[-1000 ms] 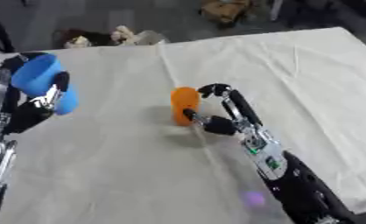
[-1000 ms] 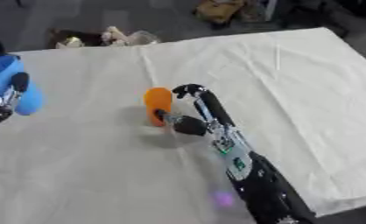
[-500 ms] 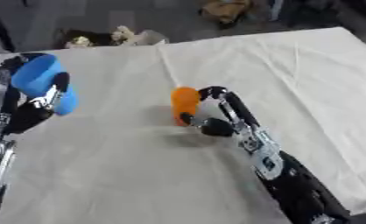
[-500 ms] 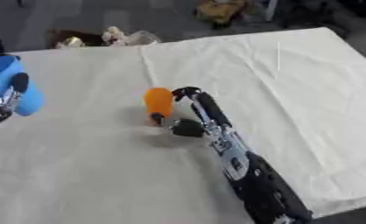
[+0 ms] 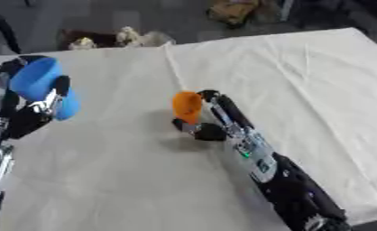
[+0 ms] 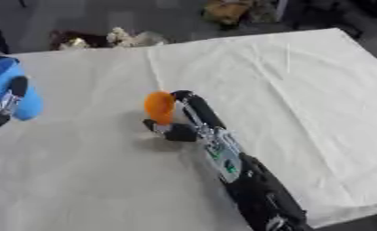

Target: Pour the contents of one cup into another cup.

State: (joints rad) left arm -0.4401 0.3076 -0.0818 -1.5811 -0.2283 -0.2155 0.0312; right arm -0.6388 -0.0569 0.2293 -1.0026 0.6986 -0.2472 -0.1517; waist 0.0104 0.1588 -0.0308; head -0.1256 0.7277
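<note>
An orange cup (image 5: 187,107) stands near the middle of the white cloth. My right hand (image 5: 213,118) reaches it from the lower right, its fingers curled round the cup's right side and its thumb below the cup's base. A blue cup (image 5: 40,87) is held up off the table at the left edge, tilted with its mouth up and to the left. My left hand (image 5: 30,113) is shut round the blue cup from below and behind. No contents can be seen in either cup.
The white cloth (image 5: 302,81) covers the table and is creased toward the right. Beyond the far edge lie some pale soft objects (image 5: 125,37) and a brown heap (image 5: 237,10) on a dark floor.
My right hand has moved in against the orange cup, its fingers still open round it. The blue cup in the left hand has stayed where it was.
</note>
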